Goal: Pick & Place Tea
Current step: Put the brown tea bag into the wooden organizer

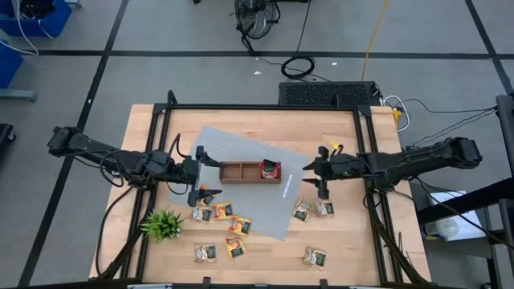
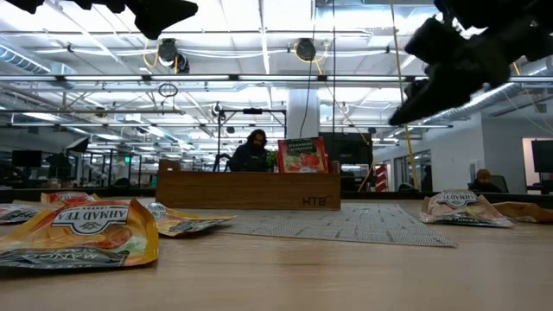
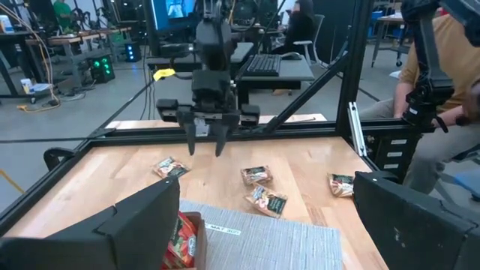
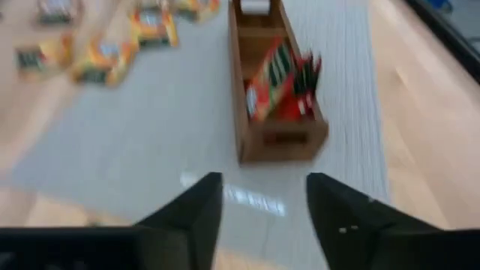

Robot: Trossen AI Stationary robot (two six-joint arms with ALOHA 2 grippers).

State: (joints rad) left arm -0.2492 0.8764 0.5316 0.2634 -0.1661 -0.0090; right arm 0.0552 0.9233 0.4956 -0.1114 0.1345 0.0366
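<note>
Tea sachets (image 1: 219,211): nine counted loose on the bench in the high view. Six lie in a cluster toward the front edge, left of centre, some on the mat's front edge; two (image 1: 313,209) lie together just off the mat's right side; one (image 1: 314,258) lies alone near the front right corner. Red sachets (image 1: 270,168): in the tray's right end compartment, standing tilted; number cannot be told.

Wooden tray (image 1: 241,172): one, three compartments, on the mat at bench centre.

Grey mat (image 1: 241,152): one, set askew.

Green plant (image 1: 163,224): one, at the front left corner.

Right gripper (image 1: 310,173): above the mat just right of the tray, fingers parted, holding nothing.

Left gripper (image 1: 198,174): above the mat's left edge, left of the tray, fingers wide, empty.
</note>
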